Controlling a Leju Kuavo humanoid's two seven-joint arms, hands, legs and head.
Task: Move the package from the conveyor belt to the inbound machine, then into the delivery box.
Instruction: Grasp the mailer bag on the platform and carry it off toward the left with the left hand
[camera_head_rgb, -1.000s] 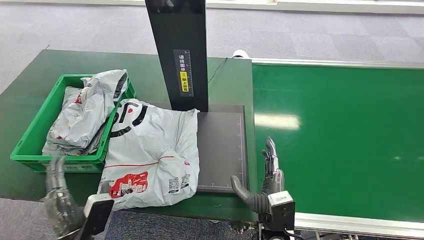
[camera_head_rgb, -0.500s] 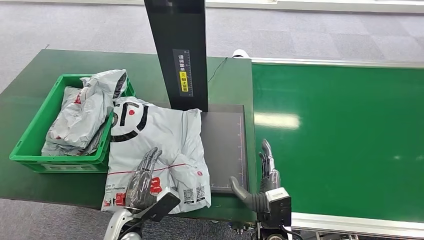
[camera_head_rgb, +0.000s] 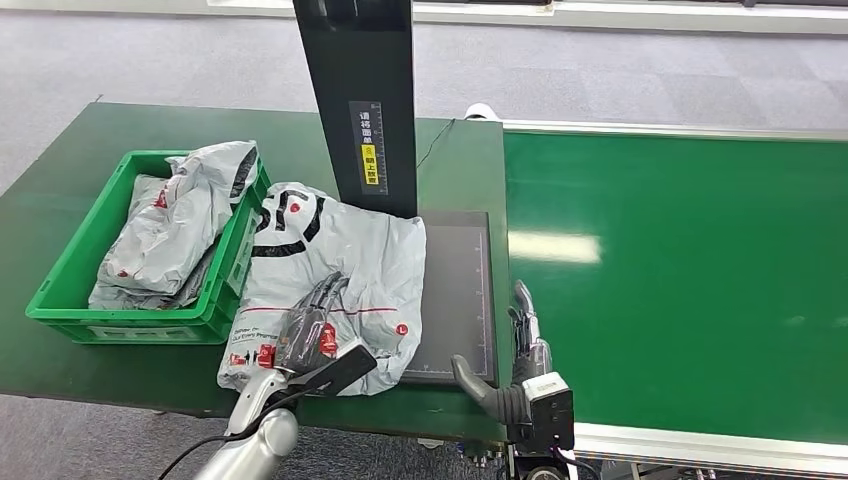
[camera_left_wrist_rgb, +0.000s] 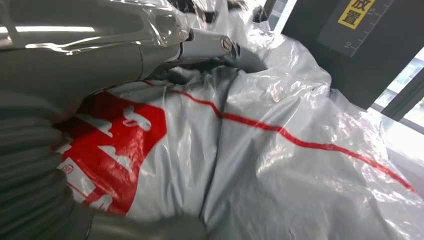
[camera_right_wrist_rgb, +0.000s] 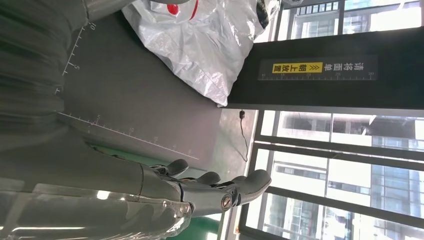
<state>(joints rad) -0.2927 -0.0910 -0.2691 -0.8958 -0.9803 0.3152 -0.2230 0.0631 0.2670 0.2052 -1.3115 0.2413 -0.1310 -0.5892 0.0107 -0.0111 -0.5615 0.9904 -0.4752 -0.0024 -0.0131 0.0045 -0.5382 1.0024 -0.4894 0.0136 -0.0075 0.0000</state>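
A grey carpeted floor lay behind a dark green table (camera_head_rgb: 70, 180), with the bright green conveyor belt (camera_head_rgb: 680, 270) running off to the right. The package (camera_head_rgb: 335, 270), a grey plastic mailer bag with red and black print, was seen lying partly on the dark scale plate of the inbound machine (camera_head_rgb: 455, 290), at the foot of its black upright column (camera_head_rgb: 362, 100), and partly on the table, its edge just beside the green delivery box (camera_head_rgb: 60, 305), in which other grey bags were already piled. The left hand (camera_head_rgb: 308, 330) was closed on the near part of the package, fingers curled and pinching a fold of the film, so the package was judged held. The right hand (camera_head_rgb: 515, 365) was held at the seam between plate and belt, fingers apart and straight, holding nothing. The bag was judged soft, light, floppy and slippery, its crinkled film likely to slide under a flat palm. A grip was thought best taken on a bunched fold near the red line, or at an overhanging edge
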